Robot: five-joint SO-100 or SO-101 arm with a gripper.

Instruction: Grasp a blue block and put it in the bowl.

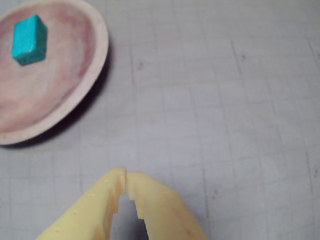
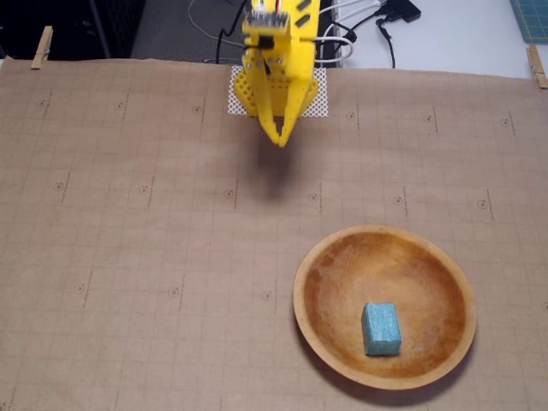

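A brown gridded paper sheet [image 2: 128,240] covers the table, pinned at its far corners by clothespins [image 2: 41,47]. The wooden bowl [image 2: 318,257] sits near its front right in the fixed view; the wrist view cuts off its left side. The yellow gripper [image 2: 281,137] hangs well behind, jaws closed, empty, its upper arm cropped. The blue block [image 2: 381,328] lies inside the bowl.
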